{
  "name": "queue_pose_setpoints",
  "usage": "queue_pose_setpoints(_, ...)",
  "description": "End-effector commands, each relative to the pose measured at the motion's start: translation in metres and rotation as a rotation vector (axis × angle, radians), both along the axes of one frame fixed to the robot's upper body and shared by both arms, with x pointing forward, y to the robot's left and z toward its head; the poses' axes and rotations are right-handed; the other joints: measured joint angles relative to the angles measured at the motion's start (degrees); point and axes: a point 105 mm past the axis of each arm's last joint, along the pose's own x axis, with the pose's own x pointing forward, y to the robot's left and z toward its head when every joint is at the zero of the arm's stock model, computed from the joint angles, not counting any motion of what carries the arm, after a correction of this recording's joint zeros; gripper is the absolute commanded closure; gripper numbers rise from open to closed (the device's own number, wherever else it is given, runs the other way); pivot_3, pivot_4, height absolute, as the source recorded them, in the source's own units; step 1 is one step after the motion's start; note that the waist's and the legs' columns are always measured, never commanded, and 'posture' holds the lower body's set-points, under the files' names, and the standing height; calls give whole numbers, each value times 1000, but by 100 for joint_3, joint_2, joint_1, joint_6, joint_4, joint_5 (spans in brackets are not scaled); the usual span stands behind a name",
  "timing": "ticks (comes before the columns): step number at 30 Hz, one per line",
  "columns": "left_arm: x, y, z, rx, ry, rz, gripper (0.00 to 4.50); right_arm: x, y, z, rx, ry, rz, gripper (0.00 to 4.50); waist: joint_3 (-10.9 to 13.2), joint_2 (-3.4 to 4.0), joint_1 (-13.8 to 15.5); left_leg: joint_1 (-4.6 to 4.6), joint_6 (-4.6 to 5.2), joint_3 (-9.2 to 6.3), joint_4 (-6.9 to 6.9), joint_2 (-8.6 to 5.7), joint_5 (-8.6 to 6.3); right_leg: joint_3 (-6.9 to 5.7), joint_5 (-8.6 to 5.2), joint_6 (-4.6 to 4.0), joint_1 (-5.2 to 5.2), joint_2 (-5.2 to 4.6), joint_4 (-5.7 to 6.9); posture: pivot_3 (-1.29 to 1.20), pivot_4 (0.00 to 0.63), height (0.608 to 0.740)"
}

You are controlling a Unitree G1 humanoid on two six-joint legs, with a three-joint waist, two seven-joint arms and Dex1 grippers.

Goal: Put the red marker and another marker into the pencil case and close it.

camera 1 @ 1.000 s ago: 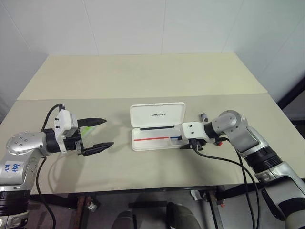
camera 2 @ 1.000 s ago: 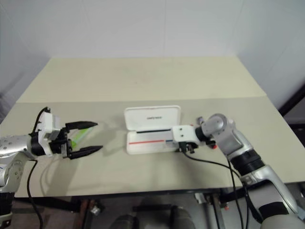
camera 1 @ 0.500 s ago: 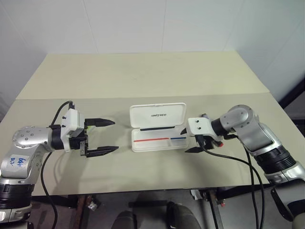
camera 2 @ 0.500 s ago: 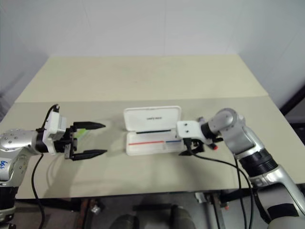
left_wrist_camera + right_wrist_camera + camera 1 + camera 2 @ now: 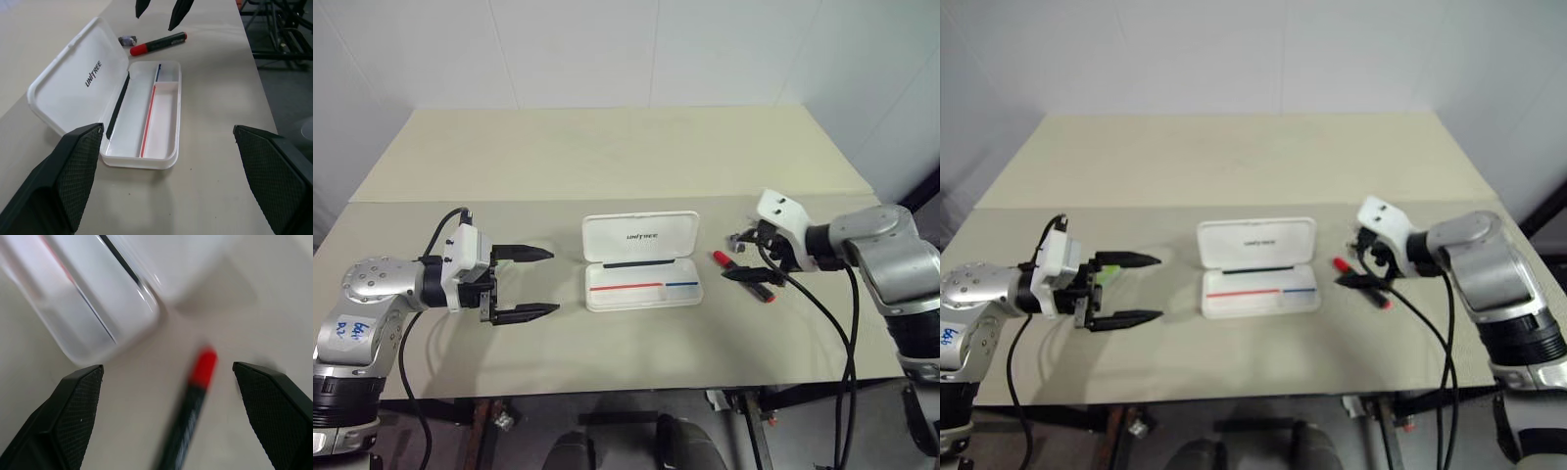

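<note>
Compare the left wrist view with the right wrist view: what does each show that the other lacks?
Left wrist view: the whole open case, its lid logo, a small dark thing by the cap of the red marker, the open left gripper. Right wrist view: textured finger faces of the right gripper. Both: that marker lying on the table outside the case, one case end, the right gripper open near it.

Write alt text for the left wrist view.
An open white case lies empty on a beige table, lid tilted back. Past its far end lies a red marker on the table, with the right end effector open above it. The left end effector frames the foreground, open.
</note>
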Motion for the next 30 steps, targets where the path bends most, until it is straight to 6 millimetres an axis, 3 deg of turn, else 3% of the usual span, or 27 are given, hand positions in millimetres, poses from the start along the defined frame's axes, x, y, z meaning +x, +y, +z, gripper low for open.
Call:
queue_pose_setpoints(1,-2,-6,7,-6,-30,-34,0,-9,-9,-3,-11,66,-116,21,0,0,-13,0,0,1,0,1,0,1,0,0,-1,1,0,0,150,740)
queue_pose_setpoints(7,-2,-11,6,-11,-27,-44,0,-14,-11,-19,-14,175,-198,21,0,0,-21,4,1,9,0,2,0,16,0,0,-4,7,3,0,150,740)
queue_pose_setpoints(17,-4,-11,6,-28,-29,-23,0,4,-12,-38,-6,237,-261,21,1,-2,-18,3,4,20,0,1,-2,28,5,8,-7,8,-3,0,150,740)
queue_pose_setpoints(20,-7,-10,5,-32,-32,-5,0,10,-21,-48,-41,247,-292,613,0,-5,-23,3,7,22,0,1,-4,30,5,9,-7,8,-4,0,150,740)
queue_pose_setpoints(29,-9,-6,5,-41,-44,35,0,15,-24,-46,-83,211,-276,3788,-5,-14,-20,7,7,25,3,4,-4,36,5,9,-6,15,-2,0,150,740)
queue_pose_setpoints(30,-9,-6,5,-42,-45,36,0,16,-26,-44,-93,197,-275,3916,-5,-14,-24,7,7,25,3,5,-4,36,5,9,-6,15,-2,0,150,740)
